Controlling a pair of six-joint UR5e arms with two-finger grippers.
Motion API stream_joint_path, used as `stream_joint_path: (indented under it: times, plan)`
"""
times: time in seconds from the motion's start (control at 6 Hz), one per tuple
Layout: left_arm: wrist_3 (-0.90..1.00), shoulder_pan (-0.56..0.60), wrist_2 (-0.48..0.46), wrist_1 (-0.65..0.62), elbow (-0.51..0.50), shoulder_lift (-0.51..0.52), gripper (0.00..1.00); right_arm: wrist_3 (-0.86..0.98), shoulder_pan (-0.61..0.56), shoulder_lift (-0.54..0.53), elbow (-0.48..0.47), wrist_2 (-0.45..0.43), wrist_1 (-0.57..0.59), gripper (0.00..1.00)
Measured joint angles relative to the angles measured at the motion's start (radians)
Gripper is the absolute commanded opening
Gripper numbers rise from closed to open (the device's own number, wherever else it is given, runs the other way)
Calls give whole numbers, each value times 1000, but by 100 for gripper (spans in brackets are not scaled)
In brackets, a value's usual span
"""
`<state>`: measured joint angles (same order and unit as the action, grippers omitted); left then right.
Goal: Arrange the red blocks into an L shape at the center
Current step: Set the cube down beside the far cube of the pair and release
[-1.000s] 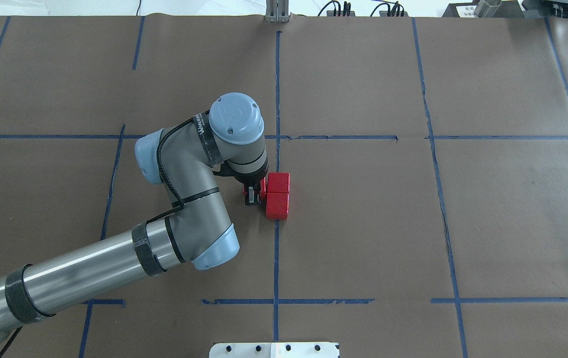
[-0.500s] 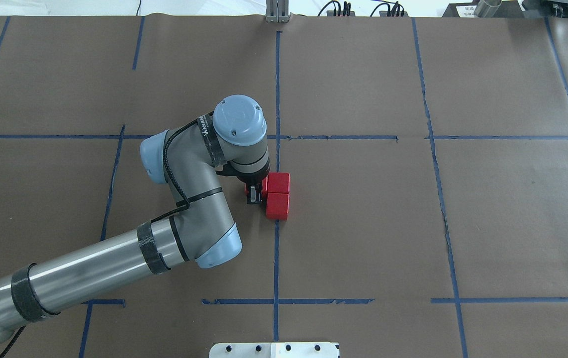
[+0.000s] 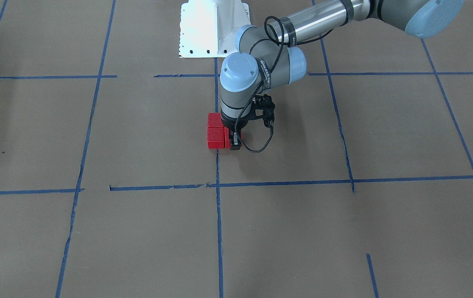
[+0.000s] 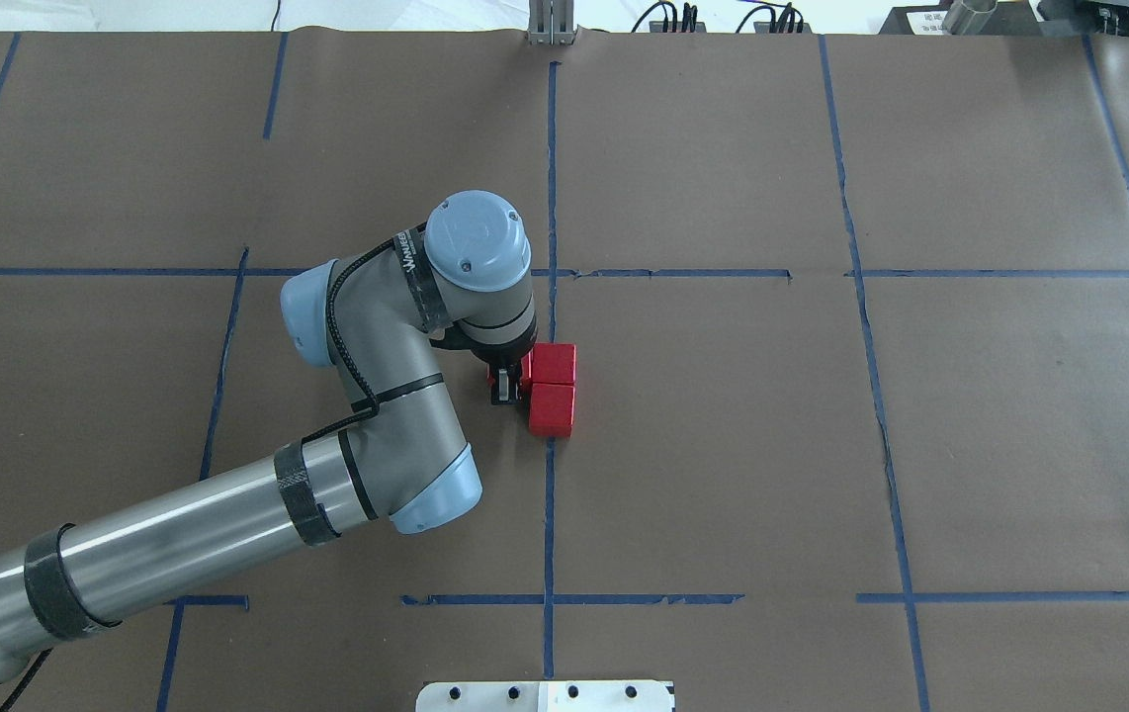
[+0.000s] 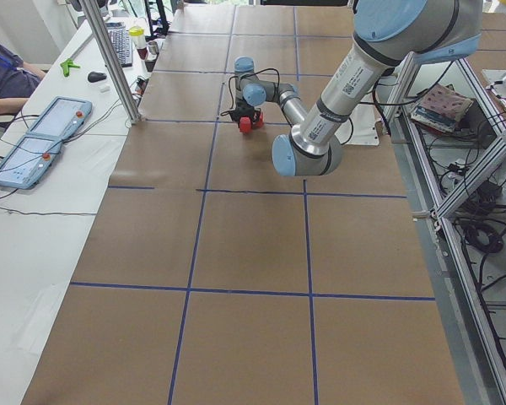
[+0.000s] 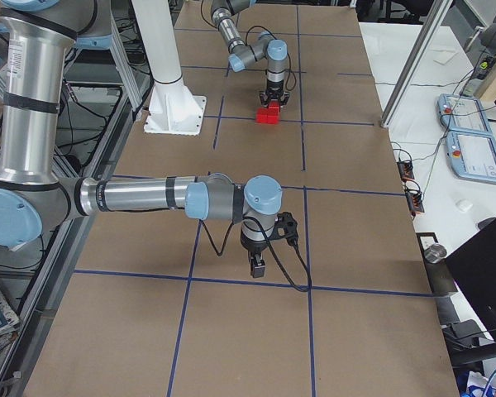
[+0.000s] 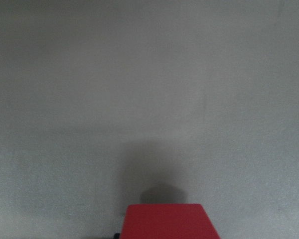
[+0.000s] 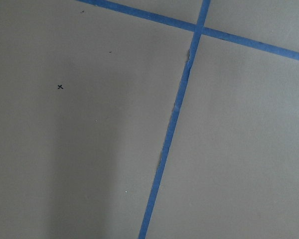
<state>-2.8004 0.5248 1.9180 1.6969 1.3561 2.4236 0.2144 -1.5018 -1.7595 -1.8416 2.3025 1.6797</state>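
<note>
Two red blocks (image 4: 553, 386) lie touching in a short row on the blue tape line (image 4: 551, 494) at the center (image 4: 644, 396); they also show in the front view (image 3: 215, 130). A third red block (image 3: 227, 136) sits against the left side of the farther one, mostly hidden under the wrist in the overhead view (image 4: 523, 368). My left gripper (image 4: 513, 378) points straight down and is shut on this third block, low at the paper. The block's top shows in the left wrist view (image 7: 165, 221). My right gripper (image 6: 256, 266) hangs far off to the right; it is empty, but I cannot tell whether it is open or shut.
The white robot base plate (image 3: 211, 29) stands at the near table edge. A metal post (image 5: 118, 67) and an operators' desk with tablets (image 5: 42, 143) border the far side. The right wrist view shows a blue tape crossing (image 8: 197, 30).
The left arm's wrist and elbow have shifted slightly to the right. The gripper stays on the third block beside the other two, which have not moved.
</note>
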Motion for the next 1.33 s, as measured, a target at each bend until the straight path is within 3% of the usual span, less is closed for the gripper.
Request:
stream_joint_path:
  times: [1.0, 1.33]
  plan:
    - [2, -2, 0, 18, -40, 17, 41, 0, 0, 0, 7, 0, -1, 100]
    - [8, -2, 0, 40, -54, 18, 51, 0, 0, 0, 6, 0, -2, 100]
